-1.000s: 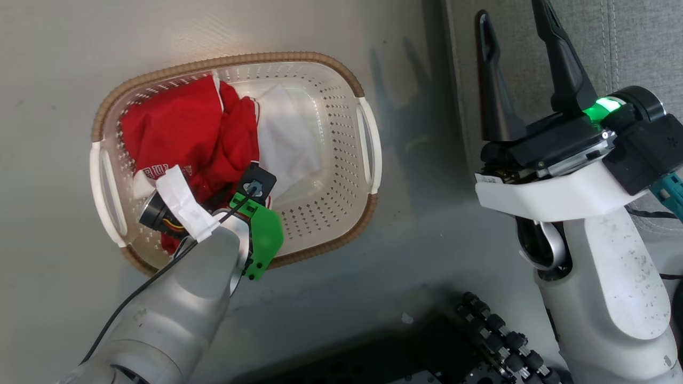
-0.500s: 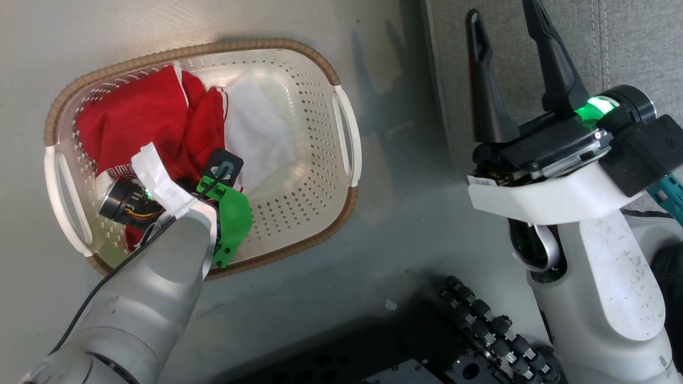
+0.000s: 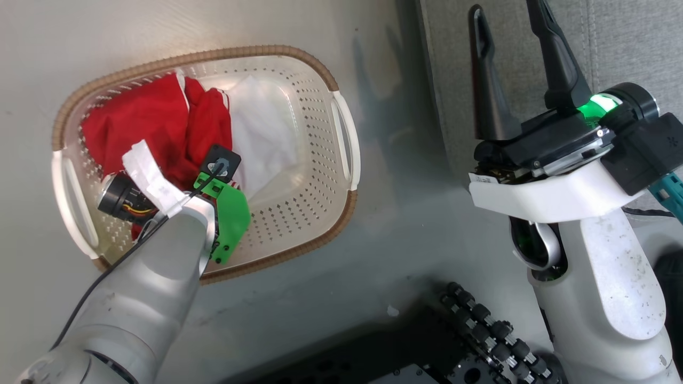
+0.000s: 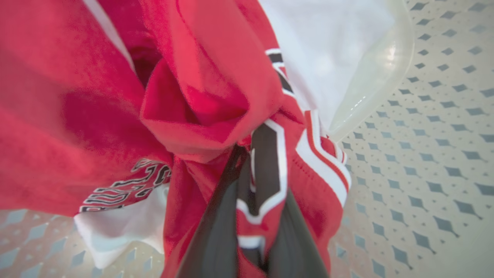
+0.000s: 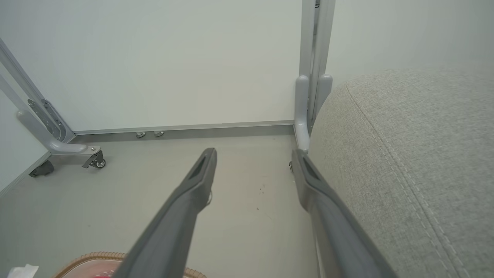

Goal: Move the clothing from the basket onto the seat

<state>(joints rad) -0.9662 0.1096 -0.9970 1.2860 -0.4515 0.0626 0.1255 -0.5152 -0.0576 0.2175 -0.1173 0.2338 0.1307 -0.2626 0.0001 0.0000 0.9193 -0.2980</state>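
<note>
Head view, with both wrist views. The basket (image 3: 240, 52) stands on the pale floor (image 3: 160, 26), to the left of the seat (image 3: 629, 42) and apart from it. The clothing (image 3: 144, 117) lies bunched in the basket's left half, all of it inside the rim. A white cloth (image 3: 261, 133) lies beside it toward the middle, touching it. The basket's right half shows bare perforated plastic.

The left arm reaches down into the basket over the near rim, and its wrist covers the near edge of the red fabric. In the left wrist view, the left gripper (image 4: 252, 193) has its two dark fingers (image 4: 216, 231) drawn close together. A fold of the clothing (image 4: 77, 96) with white and black trim is pinched between them. Black-outlined lettering shows on the fabric at lower left, and the white cloth (image 4: 320, 50) lies above right. The basket's perforated side wall is at the right.

The right gripper (image 3: 507, 21) is held over the left edge of the seat, its fingers spread wide with nothing between them. In the right wrist view, the right gripper (image 5: 254, 154) points along the floor toward a white wall panel. The seat (image 5: 405, 154) is just to its right and the basket rim (image 5: 100, 256) at the bottom edge.
</note>
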